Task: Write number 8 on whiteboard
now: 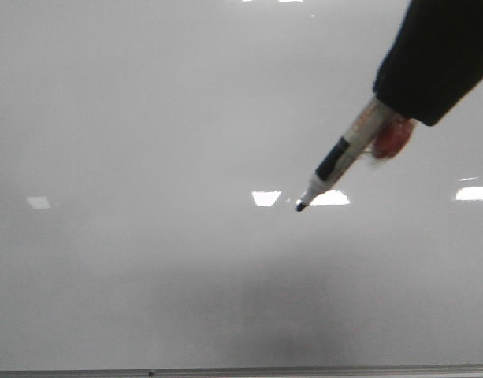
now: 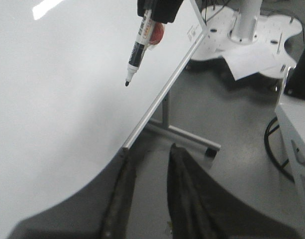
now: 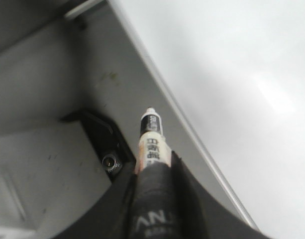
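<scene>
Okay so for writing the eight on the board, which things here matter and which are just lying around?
Part of the job:
- whiteboard, blank, no 8 drawn yet
- marker, uncapped, tip at the board
- right gripper, shut on the marker

Just lying about:
- left gripper, open, idle
- board stand
- paper sheet on the floor

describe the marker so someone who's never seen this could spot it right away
Start at the big glossy whiteboard filling the front view. At its upper right, the right pincer grips a marker: white barrel, dark band, black tip pointing down-left, the only object over the blank board.
</scene>
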Motion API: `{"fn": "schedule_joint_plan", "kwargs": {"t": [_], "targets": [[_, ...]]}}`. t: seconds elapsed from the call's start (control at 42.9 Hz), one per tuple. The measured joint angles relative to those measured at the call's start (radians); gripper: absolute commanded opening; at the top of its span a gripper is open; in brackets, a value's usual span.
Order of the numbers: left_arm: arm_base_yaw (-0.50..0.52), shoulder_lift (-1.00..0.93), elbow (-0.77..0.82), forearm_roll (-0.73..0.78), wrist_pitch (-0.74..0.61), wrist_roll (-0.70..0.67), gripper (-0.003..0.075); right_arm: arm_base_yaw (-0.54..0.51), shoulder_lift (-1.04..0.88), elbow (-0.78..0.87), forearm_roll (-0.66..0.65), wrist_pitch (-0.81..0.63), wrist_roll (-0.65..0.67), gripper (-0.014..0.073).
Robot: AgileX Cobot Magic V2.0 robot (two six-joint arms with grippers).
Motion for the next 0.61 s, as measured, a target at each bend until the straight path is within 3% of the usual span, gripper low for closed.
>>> {"fn": "schedule_joint_plan", "kwargs": {"t": [0.093, 0.326, 0.606], "targets": [[0.0, -0.097, 0.045, 0.0, 0.0, -0.032, -0.0022, -0.063, -0.029, 0.066, 0.045, -0.07, 0.0, -0.007], [0.0, -0.265, 0.101, 0.0, -0.004, -0.05, -0.0021, -0.085, -0.012, 0.09, 0.203, -0.219, -0.024, -0.007], [0.0, -0.278, 0.103, 0.0, -0.009, -0.052, -0.0021, -0.087, 0.224, -0.099, 0.475, -0.241, -0.229, -0.007]]}}
